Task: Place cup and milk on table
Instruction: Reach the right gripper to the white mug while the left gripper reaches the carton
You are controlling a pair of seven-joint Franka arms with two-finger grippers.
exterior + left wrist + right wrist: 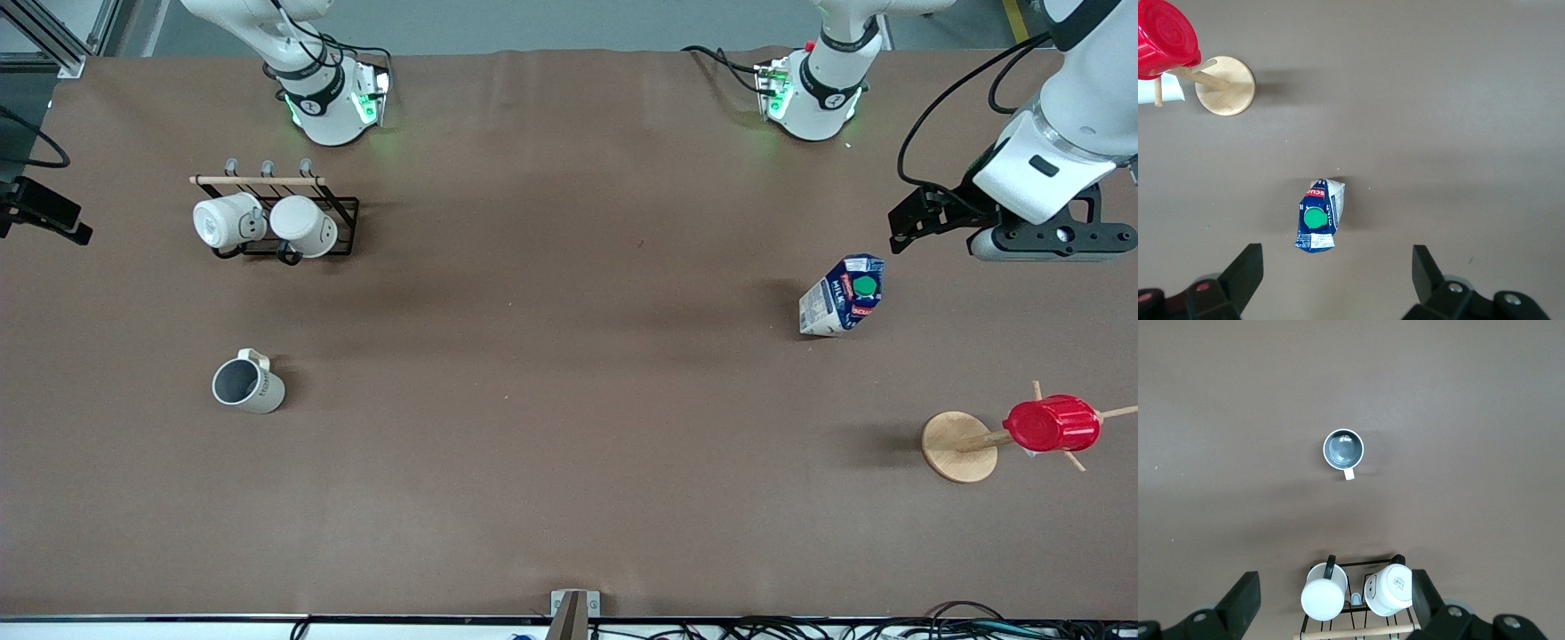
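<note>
The cup (247, 384), beige-white with a dark grey inside, stands upright on the brown table (551, 356) toward the right arm's end. It also shows in the right wrist view (1343, 449). The milk (843, 295), a blue and white carton with a green cap, stands on the table toward the left arm's end; it also shows in the left wrist view (1318, 215). My left gripper (900, 229) is open and empty, high over the table (1337, 270) beside the milk. My right gripper (1335, 597) is open and empty, high over the mug rack; the front view shows its fingers at the left edge.
A black wire rack (342, 206) with two white mugs (227, 220) stands near the right arm's base. A wooden stand (958, 446) carries a red ribbed cup (1052, 424), nearer the front camera than the milk. A clamp (569, 613) sits at the front edge.
</note>
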